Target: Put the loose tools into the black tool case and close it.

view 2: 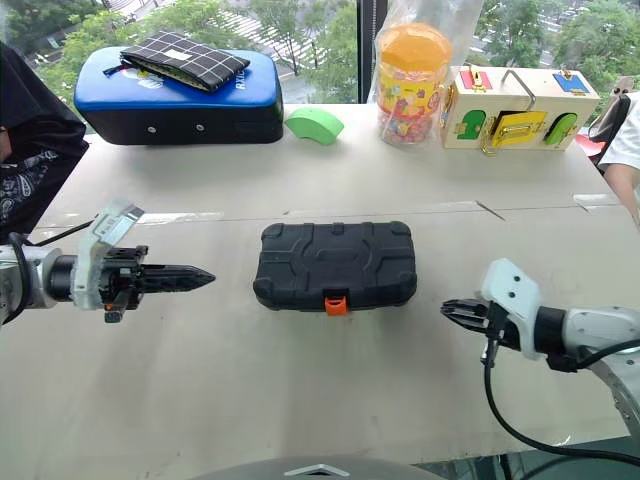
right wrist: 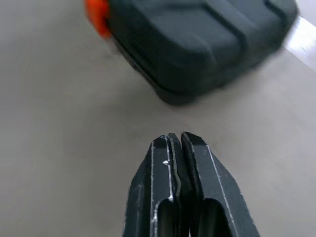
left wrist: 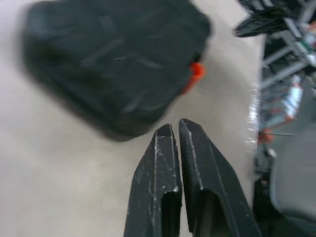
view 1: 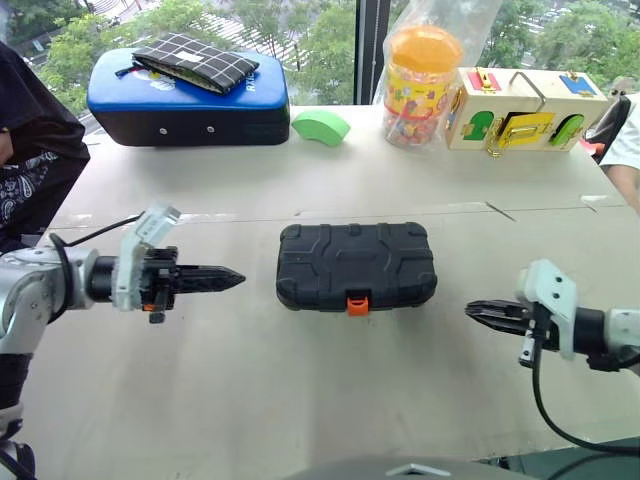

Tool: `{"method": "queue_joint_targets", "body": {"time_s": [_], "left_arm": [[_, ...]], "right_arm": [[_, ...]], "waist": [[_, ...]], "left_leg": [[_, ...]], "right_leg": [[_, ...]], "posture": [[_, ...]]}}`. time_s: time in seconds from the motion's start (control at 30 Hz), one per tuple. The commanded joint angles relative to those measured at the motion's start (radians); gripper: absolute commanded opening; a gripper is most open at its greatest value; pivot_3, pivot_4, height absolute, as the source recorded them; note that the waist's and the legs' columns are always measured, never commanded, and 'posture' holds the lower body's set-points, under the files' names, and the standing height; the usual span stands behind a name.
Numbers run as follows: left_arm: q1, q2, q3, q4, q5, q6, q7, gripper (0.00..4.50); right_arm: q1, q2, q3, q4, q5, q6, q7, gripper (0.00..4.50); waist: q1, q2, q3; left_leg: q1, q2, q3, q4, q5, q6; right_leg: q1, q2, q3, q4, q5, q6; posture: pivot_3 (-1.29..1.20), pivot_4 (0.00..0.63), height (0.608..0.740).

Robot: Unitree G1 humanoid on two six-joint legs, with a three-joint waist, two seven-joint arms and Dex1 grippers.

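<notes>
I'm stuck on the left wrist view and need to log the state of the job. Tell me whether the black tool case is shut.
Observer: The black tool case lies closed on the table, lid down, its orange latch on the edge facing the robot.
Operator: Give me the right gripper's place.
Observer: The right gripper hangs to the right of the case, apart from it, fingers shut and empty.
Operator: Report what stands behind the case.
Observer: Along the far edge: a blue-topped case with a checked pouch on it, a green block, an orange-lidded jar and a wooden latch box.
Operator: Say where the left gripper sits.
Observer: The left gripper is left of the case, shut, not touching it.
</notes>
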Motion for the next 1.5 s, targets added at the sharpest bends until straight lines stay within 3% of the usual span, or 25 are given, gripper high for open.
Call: {"method": "queue_joint_targets", "body": {"time_s": [0.03, 0.17, 0.27, 0.47, 0.73, 0.8, 1.03, 1.23, 1.5], "left_arm": [[-0.002, -0.017, 0.014, -0.08, -0.028, -0.006, 0.029, 0.04], [-0.025, -0.066, -0.026, -0.116, -0.002, -0.051, 0.068, 0.04], [-0.07, -0.106, -0.073, -0.115, 0.043, -0.104, 0.104, 0.04], [-0.195, -0.173, -0.181, -0.041, 0.157, -0.203, 0.14, 0.04], [-0.363, -0.261, -0.321, 0.104, 0.299, -0.295, 0.137, 0.04], [-0.385, -0.275, -0.359, 0.111, 0.312, -0.297, 0.107, 0.04], [-0.343, -0.268, -0.473, 0.156, 0.43, -0.402, 0.041, 0.04], [-0.331, -0.281, -0.501, 0.209, 0.485, -0.472, 0.013, 0.04], [-0.319, -0.298, -0.499, 0.233, 0.511, -0.516, 0.005, 0.04]], "right_arm": [[-0.048, 0.015, 0.102, -0.048, 0.011, 0.057, -0.056, 0.0], [-0.146, 0.054, 0.293, 0.035, -0.115, 0.084, -0.168, 0.0], [-0.233, 0.133, 0.348, 0.142, -0.181, 0.087, -0.262, 0.0], [-0.397, 0.295, 0.273, 0.347, -0.193, 0.089, -0.378, 0.0], [-0.559, 0.348, 0.278, 0.547, -0.226, 0.014, -0.367, 0.0], [-0.539, 0.297, 0.285, 0.52, -0.209, 0.048, -0.312, 0.0], [-0.288, 0.148, 0.173, 0.146, -0.039, 0.284, -0.247, 0.0], [-0.281, 0.289, 0.25, 0.09, -0.03, 0.298, -0.351, 0.0], [-0.328, 0.405, 0.293, 0.056, 0.028, 0.222, -0.333, 0.0]], "waist": [[0.005, 0.0, 0.001], [0.006, -0.001, 0.0], [0.006, -0.002, -0.001], [0.004, -0.002, 0.0], [0.007, -0.003, 0.0], [0.007, -0.003, 0.0], [0.008, -0.004, -0.001], [0.005, -0.004, -0.003], [0.007, -0.004, -0.006]], "left_leg": [[0.0, 0.0, 0.0, 0.0, 0.0, 0.0], [-0.001, 0.0, 0.0, -0.002, 0.002, -0.003], [-0.001, 0.0, 0.001, -0.002, 0.003, -0.004], [-0.001, 0.0, 0.003, -0.001, 0.003, -0.005], [0.0, 0.001, 0.004, -0.001, 0.006, 0.0], [-0.001, 0.0, 0.005, -0.001, 0.006, 0.0], [-0.001, 0.002, 0.006, 0.001, 0.006, 0.0], [0.002, 0.005, 0.007, 0.003, 0.001, 0.0], [0.002, 0.005, 0.006, 0.004, 0.003, 0.004]], "right_leg": [[0.0, 0.0, 0.0, 0.0, 0.0, 0.0], [0.0, -0.001, -0.002, -0.003, 0.0, 0.0], [0.0, -0.001, -0.003, -0.005, 0.001, -0.001], [0.0, -0.001, -0.004, -0.005, 0.002, -0.002], [0.0, 0.003, -0.005, -0.004, 0.004, 0.002], [0.0, 0.004, -0.004, -0.003, 0.004, 0.002], [0.001, 0.004, -0.003, -0.003, 0.004, 0.003], [0.0, 0.002, -0.002, 0.003, 0.002, -0.002], [-0.001, 0.0, -0.004, 0.004, 0.002, -0.002]], "posture": [[0.0, 0.15, 0.74], [0.0, 0.15, 0.74], [0.0, 0.15, 0.74], [0.0, 0.15, 0.74], [0.0, 0.15, 0.74], [0.0, 0.15, 0.74], [0.0, 0.15, 0.74], [0.0, 0.15, 0.74], [0.0, 0.15, 0.74]]}}
